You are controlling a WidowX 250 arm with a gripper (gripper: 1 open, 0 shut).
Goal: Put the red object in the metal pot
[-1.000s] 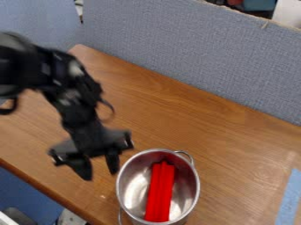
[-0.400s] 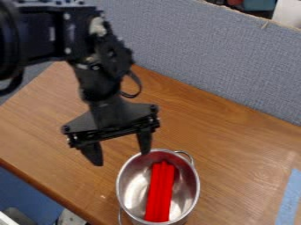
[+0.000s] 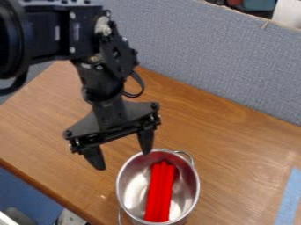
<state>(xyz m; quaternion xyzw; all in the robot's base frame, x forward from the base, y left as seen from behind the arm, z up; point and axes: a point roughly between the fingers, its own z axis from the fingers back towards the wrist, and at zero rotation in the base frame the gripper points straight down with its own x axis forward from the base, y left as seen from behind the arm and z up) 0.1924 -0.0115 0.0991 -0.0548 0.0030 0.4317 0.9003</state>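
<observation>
Since a second ago the gripper (image 3: 119, 146) has barely moved; it still hangs low at the metal pot's left rim. Its 2 fingers are still open, with nothing between them. The red object (image 3: 160, 191) has not moved across these views: it lies inside the pot, clear of the gripper.

That reads as a release already made. Judged from how things lie, the task looks finished, since the red bar rests within the steel wall and nothing holds it.

The bar's long axis runs nearly up and down in the camera view, from the far side of the pot toward the near side, leaning slightly left at its lower end. Its upper end sits just below the far rim, close to the small handle there. Whether it lies flat on the bottom or leans against the wall, I cannot tell, because of the reflections. The pot stands on the wooden table (image 3: 212, 114), near its front edge
</observation>
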